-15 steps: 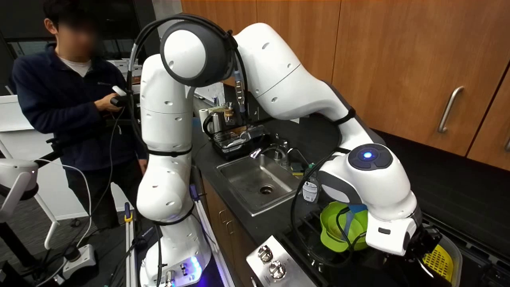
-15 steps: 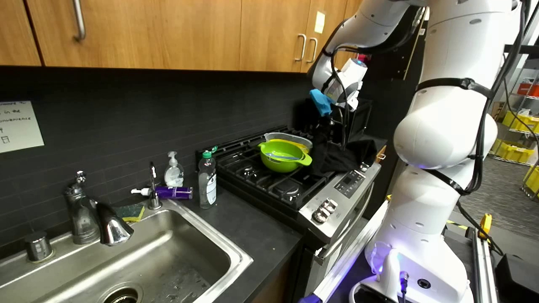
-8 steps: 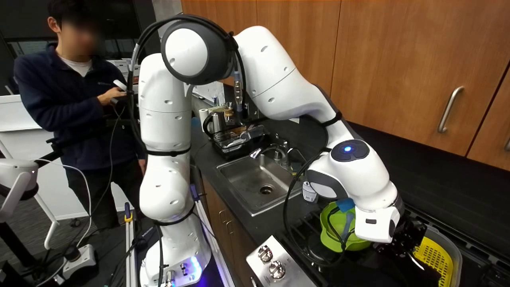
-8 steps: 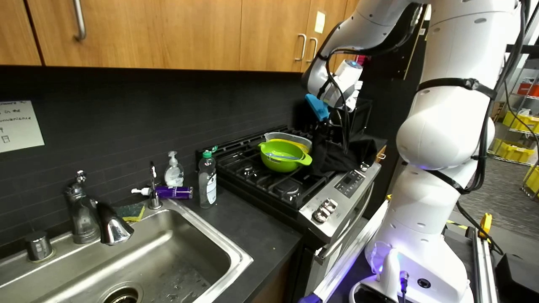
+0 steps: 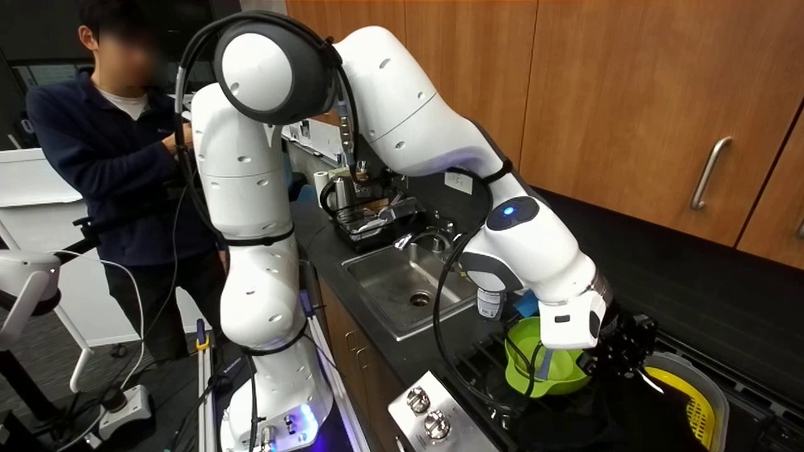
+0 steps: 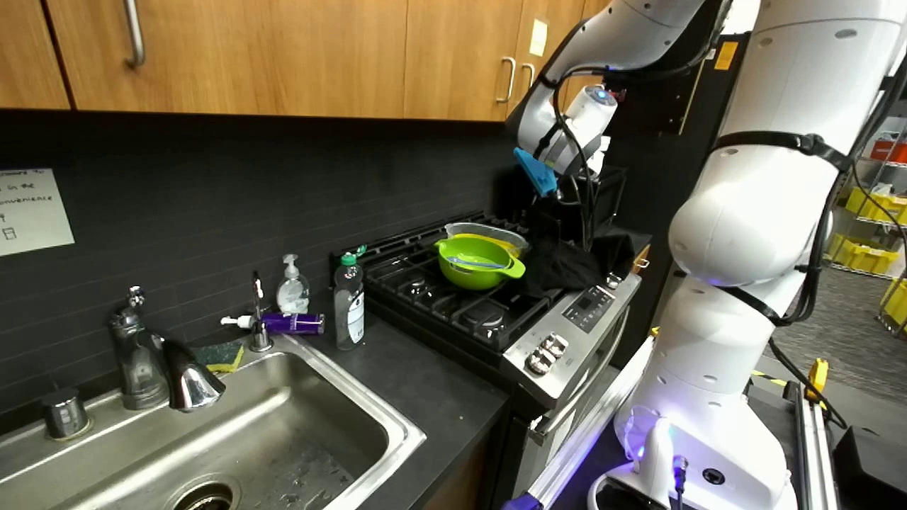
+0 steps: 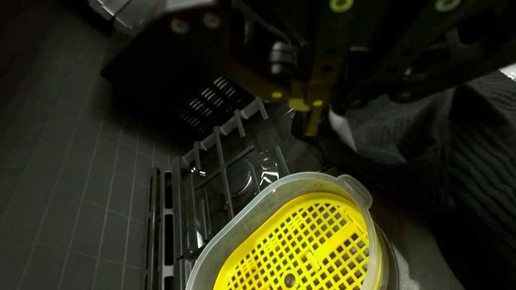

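Observation:
My gripper (image 5: 633,371) is over the stove, its fingers together on a black cloth (image 5: 641,414). In an exterior view the cloth (image 6: 560,265) lies bunched on the stove's front part and rises toward the gripper. In the wrist view the dark fingertips (image 7: 310,125) meet with the cloth (image 7: 475,133) beside and below them, and a small white strip (image 7: 342,129) shows there. Just past the cloth, a yellow strainer (image 7: 328,197) sits in a translucent grey bowl (image 7: 225,237). A green bowl (image 6: 471,278) with a blue-grey utensil (image 6: 476,264) stands beside them. The exact pinch point is dark.
The black gas stove (image 6: 425,297) has metal knobs (image 6: 547,354) along its front. A steel sink (image 6: 305,397) with a faucet, a clear bottle (image 6: 348,304) and a purple bottle (image 6: 294,324) lie to one side. Wooden cabinets (image 5: 628,125) hang above. A person (image 5: 125,169) stands behind the arm.
The gripper has moved toward the green bowl and a little upward in an exterior view, the cloth's raised part following it. The bowls have stayed in place.

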You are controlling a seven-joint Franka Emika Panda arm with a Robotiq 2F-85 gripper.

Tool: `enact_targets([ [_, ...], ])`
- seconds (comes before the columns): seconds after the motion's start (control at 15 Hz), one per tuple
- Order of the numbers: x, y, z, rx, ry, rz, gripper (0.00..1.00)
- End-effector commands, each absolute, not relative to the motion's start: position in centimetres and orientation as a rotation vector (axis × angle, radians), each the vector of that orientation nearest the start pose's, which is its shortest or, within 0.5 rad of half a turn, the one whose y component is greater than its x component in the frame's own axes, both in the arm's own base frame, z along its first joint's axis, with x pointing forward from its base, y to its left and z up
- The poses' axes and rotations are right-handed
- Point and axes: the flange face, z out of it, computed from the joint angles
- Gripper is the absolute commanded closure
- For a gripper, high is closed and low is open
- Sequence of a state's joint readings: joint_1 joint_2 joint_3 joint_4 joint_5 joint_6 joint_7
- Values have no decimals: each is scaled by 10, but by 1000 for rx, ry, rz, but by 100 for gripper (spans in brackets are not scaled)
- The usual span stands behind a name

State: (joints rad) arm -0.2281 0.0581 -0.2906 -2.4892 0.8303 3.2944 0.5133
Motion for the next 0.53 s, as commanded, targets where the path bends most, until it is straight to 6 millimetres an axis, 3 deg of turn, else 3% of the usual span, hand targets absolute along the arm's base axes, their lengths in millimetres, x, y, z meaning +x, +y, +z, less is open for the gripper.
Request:
enact_targets([
  [0.0,376,-284,365,-1671,2173,-1053,99],
  [0.47,368,-267,382,-1717,2067,-957,99],
])
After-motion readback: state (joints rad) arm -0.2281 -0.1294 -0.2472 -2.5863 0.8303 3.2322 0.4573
